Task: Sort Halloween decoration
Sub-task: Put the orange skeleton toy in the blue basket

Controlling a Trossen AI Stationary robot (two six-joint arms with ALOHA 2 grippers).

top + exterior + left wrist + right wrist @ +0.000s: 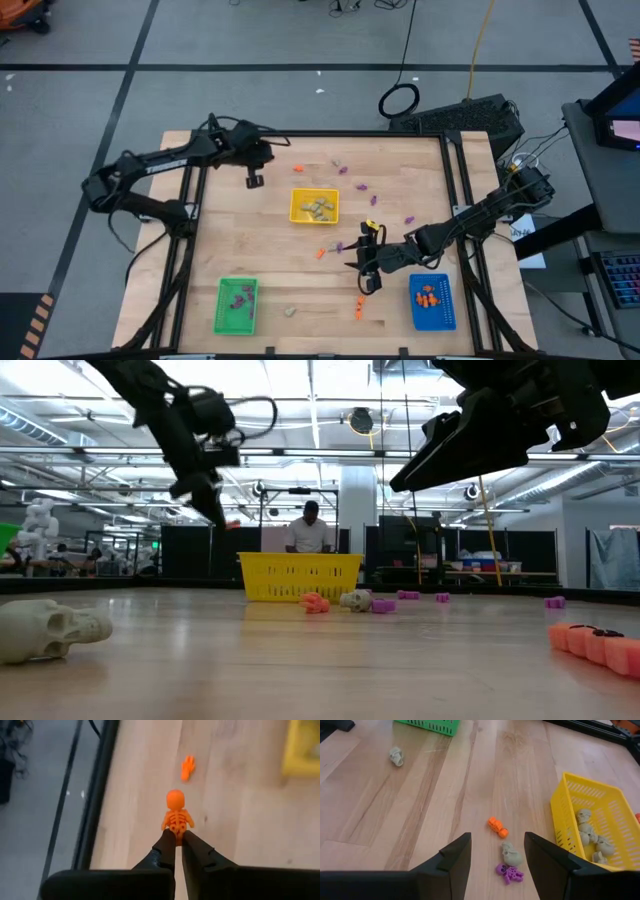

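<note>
Two arms up – left end effector (pixel 178 836) pinching orange skeleton (pixel 176 816); right end effector (pixel 497 851) spread

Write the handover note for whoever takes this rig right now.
Left hand: shut on an orange skeleton, raised near the table's far left edge.
Right hand: open, empty, above a beige skull, a purple trinket and an orange piece at mid-table.
Done so far: beige pieces in the yellow tray, purple in the green tray, orange in the blue tray.
Left: drop the skeleton in the blue tray, then sort the loose trinkets scattered over the table.
</note>
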